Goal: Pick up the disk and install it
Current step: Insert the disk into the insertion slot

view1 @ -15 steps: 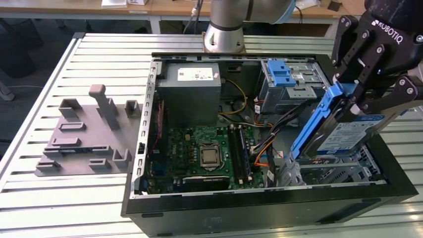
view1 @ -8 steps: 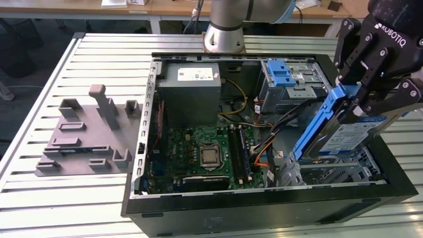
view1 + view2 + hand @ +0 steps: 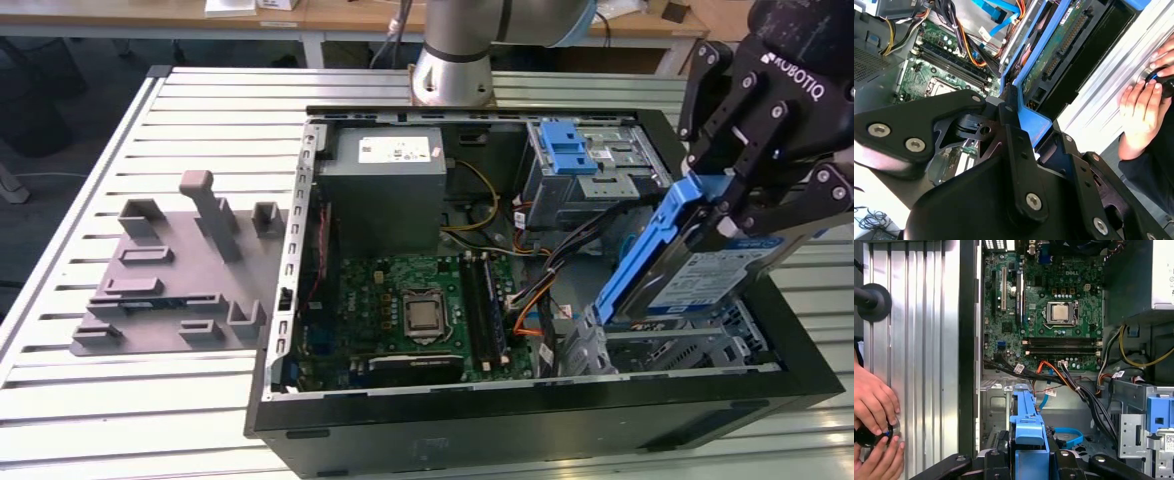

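While the slatted worktop (image 3: 80,400) carries an open computer case (image 3: 534,425), a grey slotted stand (image 3: 160,290) sits beside it toward the exterior view's left. Inside the case lies the green motherboard (image 3: 400,300). At the case's corner toward the exterior view's right, the gripper (image 3: 731,210) is clenched on the disk (image 3: 694,275), held tilted in its blue frame over the metal drive cage (image 3: 667,348). A person's hands (image 3: 874,400) rest on the worktop.
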`<state>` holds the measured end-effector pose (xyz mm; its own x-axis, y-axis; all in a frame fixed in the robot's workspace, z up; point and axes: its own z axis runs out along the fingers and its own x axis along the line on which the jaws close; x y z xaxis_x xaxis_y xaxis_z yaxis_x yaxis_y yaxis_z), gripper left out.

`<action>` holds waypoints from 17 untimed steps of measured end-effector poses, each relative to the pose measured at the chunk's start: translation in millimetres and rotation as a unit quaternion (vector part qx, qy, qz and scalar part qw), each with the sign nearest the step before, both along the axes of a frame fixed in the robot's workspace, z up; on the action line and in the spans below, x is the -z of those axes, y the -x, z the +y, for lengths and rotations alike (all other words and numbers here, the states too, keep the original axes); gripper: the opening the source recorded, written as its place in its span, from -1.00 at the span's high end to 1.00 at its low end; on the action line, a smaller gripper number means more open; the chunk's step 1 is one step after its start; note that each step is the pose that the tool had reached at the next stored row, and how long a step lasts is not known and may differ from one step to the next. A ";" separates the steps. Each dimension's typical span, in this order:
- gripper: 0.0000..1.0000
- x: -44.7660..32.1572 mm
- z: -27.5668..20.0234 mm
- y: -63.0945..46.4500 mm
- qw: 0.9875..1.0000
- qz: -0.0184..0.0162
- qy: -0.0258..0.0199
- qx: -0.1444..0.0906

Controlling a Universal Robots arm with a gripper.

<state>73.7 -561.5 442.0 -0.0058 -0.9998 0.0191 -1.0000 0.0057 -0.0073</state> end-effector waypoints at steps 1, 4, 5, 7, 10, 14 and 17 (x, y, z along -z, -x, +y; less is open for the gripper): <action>0.27 0.7 0.0 0.0 1.000 0.000 0.000 0.000; 0.27 2.2 0.0 -0.3 1.000 0.000 0.000 -0.003; 0.27 2.7 0.0 -0.4 1.000 0.000 0.000 -0.003; 0.27 3.9 0.0 -0.4 1.000 0.000 0.000 -0.004; 0.27 6.3 0.0 -0.4 1.000 0.000 0.000 -0.004; 0.27 9.7 0.0 -0.5 1.000 0.000 0.000 -0.004; 0.27 12.3 0.0 -0.5 1.000 0.000 0.000 -0.004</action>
<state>74.2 -561.6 429.7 0.0026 -0.9998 0.0190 -1.0000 -0.0028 -0.0068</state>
